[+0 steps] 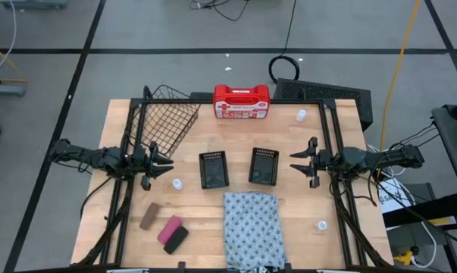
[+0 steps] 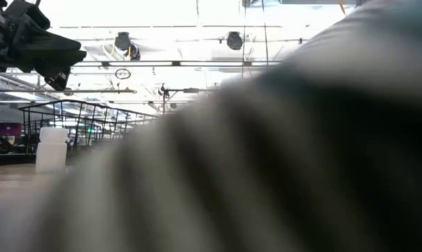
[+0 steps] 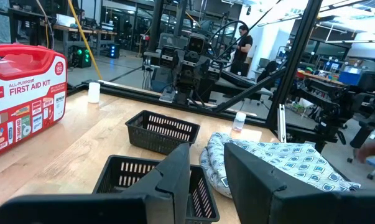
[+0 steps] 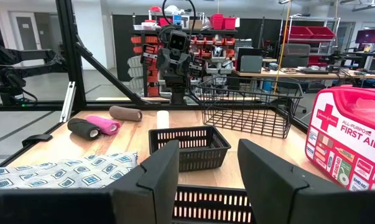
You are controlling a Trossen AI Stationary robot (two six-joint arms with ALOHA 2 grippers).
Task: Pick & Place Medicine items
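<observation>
The medicine items lie loose on the wooden table. A brown block (image 1: 150,215), a pink block (image 1: 170,227) and a black block (image 1: 176,240) are at the near left. Small white bottles stand near the left gripper (image 1: 177,183), at the far right (image 1: 301,115) and at the near right (image 1: 320,225). My left gripper (image 1: 164,163) hovers level at the left, open, with nothing between its fingers (image 3: 175,180). My right gripper (image 1: 300,163) hovers level at the right, facing it, also open with nothing between its fingers (image 4: 156,180).
Two black mesh trays (image 1: 214,168) (image 1: 264,166) sit between the grippers. A red-and-white first aid kit (image 1: 242,101) and a wire basket (image 1: 166,120) stand at the far edge. A patterned cloth (image 1: 251,227) lies at the near edge and blocks most of the low view.
</observation>
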